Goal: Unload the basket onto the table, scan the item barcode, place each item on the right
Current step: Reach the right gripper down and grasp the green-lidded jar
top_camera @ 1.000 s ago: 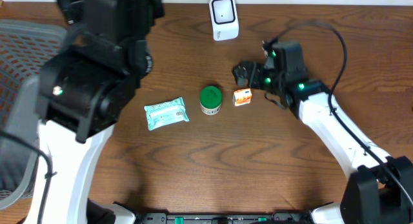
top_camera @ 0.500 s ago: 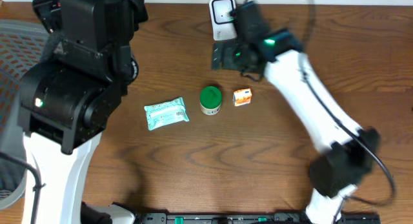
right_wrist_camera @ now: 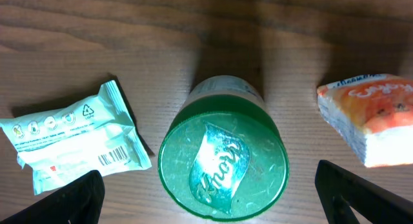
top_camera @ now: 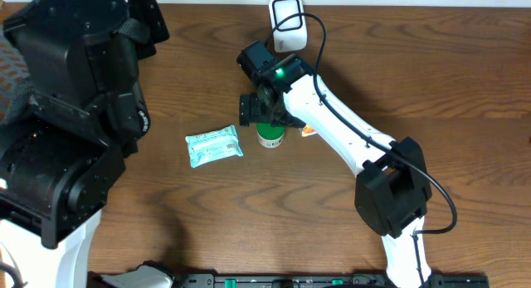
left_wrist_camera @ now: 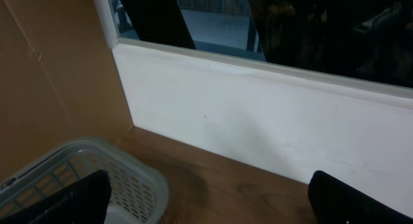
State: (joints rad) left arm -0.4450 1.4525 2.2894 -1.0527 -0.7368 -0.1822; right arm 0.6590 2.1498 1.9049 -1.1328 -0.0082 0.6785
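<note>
Overhead, the right end effector is seen above the green-lidded jar on the wooden surface, its fingers spread wide apart and nothing gripped. A pale green packet with a barcode lies on one side of the jar, an orange packet on the other. The white scanner stands near the far edge. The left end effector is also spread wide and empty, near a plastic basket.

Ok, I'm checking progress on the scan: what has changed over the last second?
The right hand swung from near the orange packet, past the scanner, and now hovers open over the green jar. The left arm shifted too. Nothing was grasped. The jar, the teal packet, the orange packet and the scanner stayed put.
</note>
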